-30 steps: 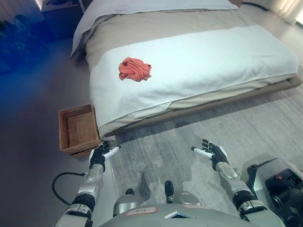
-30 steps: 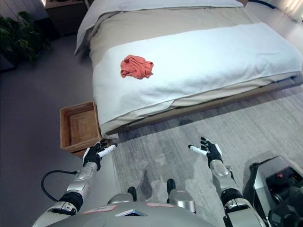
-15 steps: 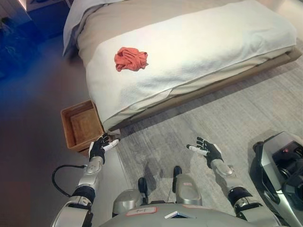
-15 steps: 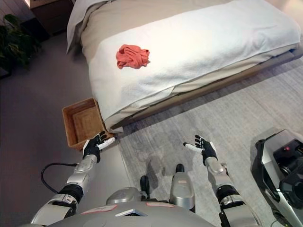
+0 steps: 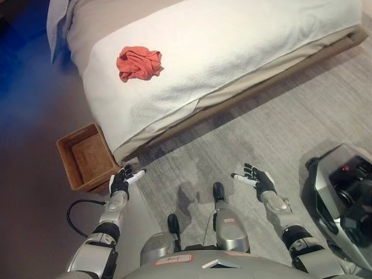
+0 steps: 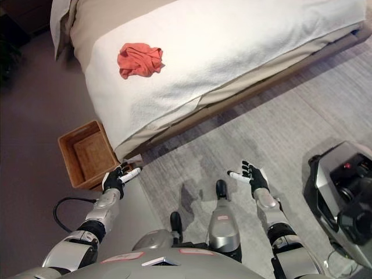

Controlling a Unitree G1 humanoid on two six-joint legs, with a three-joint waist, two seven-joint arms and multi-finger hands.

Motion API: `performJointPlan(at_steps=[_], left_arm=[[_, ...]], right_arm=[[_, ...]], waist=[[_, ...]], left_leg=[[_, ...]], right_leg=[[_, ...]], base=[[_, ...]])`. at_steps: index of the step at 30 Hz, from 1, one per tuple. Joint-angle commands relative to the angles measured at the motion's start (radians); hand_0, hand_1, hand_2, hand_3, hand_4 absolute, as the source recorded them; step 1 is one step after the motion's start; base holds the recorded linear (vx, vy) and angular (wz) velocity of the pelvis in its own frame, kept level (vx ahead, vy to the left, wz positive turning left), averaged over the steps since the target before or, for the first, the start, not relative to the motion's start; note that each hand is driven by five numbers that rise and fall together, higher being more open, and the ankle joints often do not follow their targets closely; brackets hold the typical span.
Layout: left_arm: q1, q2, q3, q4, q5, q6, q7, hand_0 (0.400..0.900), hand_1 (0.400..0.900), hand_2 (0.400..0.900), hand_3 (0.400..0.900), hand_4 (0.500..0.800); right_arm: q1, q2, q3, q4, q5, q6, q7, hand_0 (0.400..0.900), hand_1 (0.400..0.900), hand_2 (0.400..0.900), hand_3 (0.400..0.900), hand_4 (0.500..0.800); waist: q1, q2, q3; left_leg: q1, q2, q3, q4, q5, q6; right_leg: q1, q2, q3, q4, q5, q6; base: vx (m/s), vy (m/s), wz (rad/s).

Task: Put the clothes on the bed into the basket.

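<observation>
Nearest to me, my left hand [image 5: 120, 182] hangs low at about seven o'clock, fingers relaxed and loosely spread, holding nothing; it sits just beside the near corner of the basket [image 5: 85, 157]; my right hand [image 5: 259, 180] hangs at about five o'clock over the grey rug [image 5: 273, 128], palm turned inward, fingers likewise spread and empty; both forearms are bent forward at about the same height, neither reaching toward anything.

The basket stands on the floor at about nine o'clock, a brown woven box, open on top and empty as far as I can see, set close against the corner of the bed [image 5: 244, 40]; a dark machine [image 5: 343, 197] stands at four o'clock, well apart from the work.

Farther out, at about eleven o'clock, the one piece of clothing I can see, a red garment [image 5: 138, 63], lies bunched on the white blanket, near the bed's left side and well apart from both hands.

I judge it light, soft and limp; it will sag and trail when lifted, so a pinch on a single edge may let it unroll; better to close my fingers over the top of the heap and gather several folds at once; nothing fragile or slippery about it; my left hand looks the closer one, though I must step nearer first.
</observation>
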Motion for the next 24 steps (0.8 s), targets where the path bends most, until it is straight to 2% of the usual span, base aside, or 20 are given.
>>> performJointPlan(at_steps=[1,5,8,10,11,12,13,14,15,16,18,19,20,21,22,23,24], left_arm=[[-0.115,0.070,-0.026,-0.057,-0.076,-0.086,0.027,0.900,0.900,0.900,0.900,0.800],[-0.175,0.072,-0.044,-0.012,-0.087,-0.097,0.045,0.900,0.900,0.900,0.900,0.800],[-0.222,0.078,-0.061,0.007,-0.098,-0.093,0.047,0.900,0.900,0.900,0.900,0.800],[-0.246,0.087,-0.078,0.001,-0.094,-0.090,0.047,0.900,0.900,0.900,0.900,0.800],[-0.247,0.091,-0.082,-0.008,-0.090,-0.087,0.044,0.900,0.900,0.900,0.900,0.800],[-0.246,0.093,-0.087,-0.011,-0.087,-0.082,0.042,0.900,0.900,0.900,0.900,0.800],[-0.251,0.092,-0.090,-0.004,-0.085,-0.076,0.044,0.900,0.900,0.900,0.900,0.800],[-0.262,0.088,-0.092,0.015,-0.081,-0.070,0.044,0.900,0.900,0.900,0.900,0.800],[-0.268,0.087,-0.095,0.037,-0.082,-0.068,0.038,0.900,0.900,0.900,0.900,0.800],[-0.268,0.090,-0.093,0.045,-0.078,-0.068,0.037,0.900,0.900,0.900,0.900,0.800],[-0.260,0.088,-0.090,0.049,-0.060,-0.070,0.038,0.900,0.900,0.900,0.900,0.800],[-0.263,0.089,-0.091,0.057,-0.054,-0.071,0.039,0.900,0.900,0.900,0.900,0.800],[-0.268,0.091,-0.094,0.067,-0.050,-0.072,0.043,0.900,0.900,0.900,0.900,0.800],[-0.268,0.093,-0.096,0.070,-0.050,-0.073,0.045,0.900,0.900,0.900,0.900,0.800],[-0.264,0.098,-0.089,0.078,-0.049,-0.073,0.047,0.900,0.900,0.900,0.900,0.800],[-0.258,0.102,-0.080,0.084,-0.048,-0.075,0.048,0.900,0.900,0.900,0.900,0.800],[-0.250,0.102,-0.071,0.089,-0.051,-0.076,0.049,0.900,0.900,0.900,0.900,0.800]], right_arm=[[-0.150,-0.054,0.010,-0.039,0.032,-0.081,-0.048,0.900,0.900,0.900,0.900,0.800],[-0.171,-0.066,-0.008,0.023,0.081,-0.106,-0.064,0.900,0.900,0.900,0.900,0.800],[-0.169,-0.074,-0.008,0.087,0.092,-0.106,-0.073,0.900,0.900,0.900,0.900,0.800],[-0.167,-0.081,-0.008,0.090,0.106,-0.112,-0.085,0.900,0.900,0.900,0.900,0.800],[-0.161,-0.091,-0.011,0.092,0.110,-0.112,-0.086,0.900,0.900,0.900,0.900,0.800],[-0.154,-0.095,-0.012,0.092,0.111,-0.112,-0.086,0.900,0.900,0.900,0.900,0.800],[-0.157,-0.098,-0.014,0.098,0.116,-0.111,-0.085,0.900,0.900,0.900,0.900,0.800],[-0.157,-0.098,-0.019,0.112,0.122,-0.111,-0.082,0.900,0.900,0.900,0.900,0.800],[-0.155,-0.096,-0.026,0.120,0.127,-0.111,-0.080,0.900,0.900,0.900,0.900,0.800],[-0.148,-0.095,-0.030,0.121,0.128,-0.111,-0.079,0.900,0.900,0.900,0.900,0.800],[-0.125,-0.094,-0.042,0.114,0.131,-0.112,-0.079,0.900,0.900,0.900,0.900,0.800],[-0.123,-0.093,-0.046,0.121,0.133,-0.113,-0.081,0.900,0.900,0.900,0.900,0.800],[-0.124,-0.091,-0.045,0.131,0.135,-0.115,-0.086,0.900,0.900,0.900,0.900,0.800],[-0.124,-0.087,-0.045,0.135,0.134,-0.116,-0.089,0.900,0.900,0.900,0.900,0.800],[-0.121,-0.085,-0.043,0.128,0.130,-0.119,-0.096,0.900,0.900,0.900,0.900,0.800],[-0.119,-0.082,-0.044,0.127,0.125,-0.121,-0.099,0.900,0.900,0.900,0.900,0.800],[-0.116,-0.078,-0.043,0.121,0.120,-0.124,-0.102,0.900,0.900,0.900,0.900,0.800]], waist=[[-0.010,-0.036,-0.005],[-0.024,-0.014,-0.020],[-0.030,-0.016,-0.024],[-0.025,-0.026,-0.020],[-0.020,-0.044,-0.016],[-0.002,-0.070,-0.006],[0.010,-0.094,0.007],[0.019,-0.110,0.018],[0.033,-0.123,0.028],[0.033,-0.138,0.029],[0.063,-0.137,0.053],[0.073,-0.144,0.064],[0.081,-0.152,0.071],[0.094,-0.154,0.079],[0.115,-0.139,0.085],[0.135,-0.124,0.080],[0.146,-0.111,0.082]], left_leg=[[0.243,0.071,0.009,0.159,-0.057,-0.053],[0.216,0.130,-0.025,0.177,0.119,-0.085],[0.183,0.187,0.000,0.227,0.228,-0.092],[0.094,0.220,0.022,0.374,0.285,-0.087],[0.039,0.199,0.014,0.508,0.291,-0.076],[-0.033,0.123,-0.031,0.675,0.279,-0.074],[-0.098,0.050,-0.055,0.820,0.258,-0.070],[-0.140,0.004,-0.051,0.907,0.233,-0.065],[-0.177,-0.058,-0.041,0.948,0.198,-0.066],[-0.213,-0.093,-0.020,0.921,0.200,-0.059],[-0.343,-0.123,0.053,0.883,0.128,-0.030],[-0.418,-0.112,0.088,0.870,0.098,-0.009],[-0.489,-0.081,0.114,0.821,0.109,0.002],[-0.540,-0.045,0.113,0.774,0.121,0.001],[-0.567,0.011,0.083,0.620,0.153,-0.005],[-0.572,0.058,0.044,0.462,0.216,-0.017],[-0.540,0.103,0.029,0.320,0.272,-0.035]], right_leg=[[-0.240,-0.027,0.003,0.188,0.095,0.008],[-0.239,0.013,-0.041,0.215,0.032,-0.030],[-0.217,0.044,-0.053,0.228,-0.019,-0.064],[-0.174,0.080,-0.051,0.218,-0.063,-0.106],[-0.136,0.100,-0.043,0.206,-0.092,-0.135],[-0.104,0.106,-0.020,0.191,-0.099,-0.154],[-0.076,0.102,-0.004,0.178,-0.096,-0.162],[-0.049,0.101,0.002,0.167,-0.099,-0.167],[-0.025,0.096,0.008,0.160,-0.102,-0.165],[-0.012,0.085,0.010,0.156,-0.102,-0.164],[0.031,0.103,0.029,0.153,-0.124,-0.161],[0.049,0.099,0.042,0.154,-0.132,-0.155],[0.059,0.093,0.047,0.159,-0.138,-0.152],[0.074,0.094,0.054,0.162,-0.141,-0.146],[0.098,0.110,0.067,0.166,-0.158,-0.136],[0.117,0.119,0.079,0.161,-0.167,-0.123],[0.145,0.125,0.091,0.155,-0.181,-0.115]], base=[[0.21,-0.164,0.69],[0.22,-0.189,0.40],[0.21,-0.260,0.40],[0.26,-0.378,0.32],[0.30,-0.442,0.12],[0.27,-0.426,0.10],[0.21,-0.334,0.05],[0.17,-0.250,-0.01],[0.15,-0.180,-0.06],[0.16,-0.129,-0.28],[0.15,-0.077,-0.37],[0.14,-0.017,-0.31],[0.16,0.051,-0.37],[0.26,0.163,-0.54],[0.34,0.268,-0.70],[0.39,0.311,-0.68],[0.38,0.288,-0.64]])
